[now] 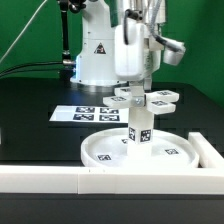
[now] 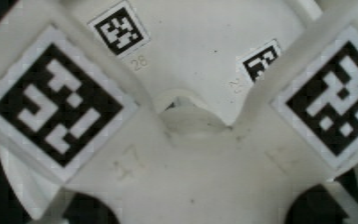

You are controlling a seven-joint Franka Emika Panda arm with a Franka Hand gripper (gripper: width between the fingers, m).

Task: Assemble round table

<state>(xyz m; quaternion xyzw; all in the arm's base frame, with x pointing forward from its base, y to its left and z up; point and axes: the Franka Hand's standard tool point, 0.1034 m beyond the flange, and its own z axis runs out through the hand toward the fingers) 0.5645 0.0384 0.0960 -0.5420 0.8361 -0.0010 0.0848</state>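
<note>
Gripper (image 1: 137, 88) hangs straight above the post (image 1: 139, 127), at the cross piece (image 1: 145, 99) capping it; it grips the piece. Post stands upright on the disc (image 1: 110, 152), its long axis vertical, in line with the gripper.

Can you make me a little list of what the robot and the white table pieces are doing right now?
big piece: large rimmed round white plastic disc, flat on the black table by the long white wall
post: short white square post, upright on the disc
top piece: flat white cross-shaped piece, on the post's top
gripper: gripper, right above the cross; closed on it
behind: marker board
</note>
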